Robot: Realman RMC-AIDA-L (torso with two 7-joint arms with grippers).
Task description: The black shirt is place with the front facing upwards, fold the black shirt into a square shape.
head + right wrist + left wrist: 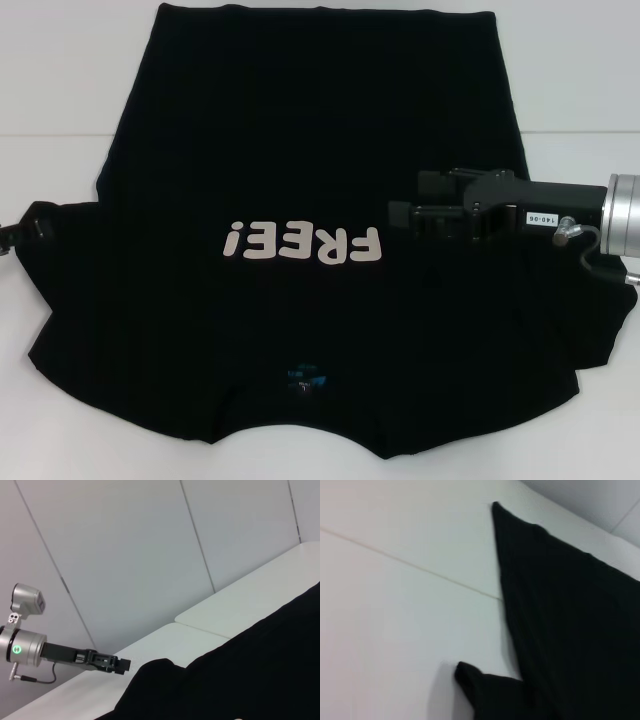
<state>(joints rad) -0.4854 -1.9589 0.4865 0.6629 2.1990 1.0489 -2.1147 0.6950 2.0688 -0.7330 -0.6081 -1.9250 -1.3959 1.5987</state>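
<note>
Black shirt [300,150] flat on white worktop [580,90], FREE print up. Right gripper [405,205] over right chest, jaws open. Left gripper [25,228] at left sleeve edge, jaws — can't tell.

A: What does the right wrist camera take in?
B: The black shirt [240,675] spread over the white desk [235,605], grey wall panels [130,555] behind.
A: Any arm?
B: The left gripper [122,665], farther off, at the shirt's raised edge; contact unclear.
</note>
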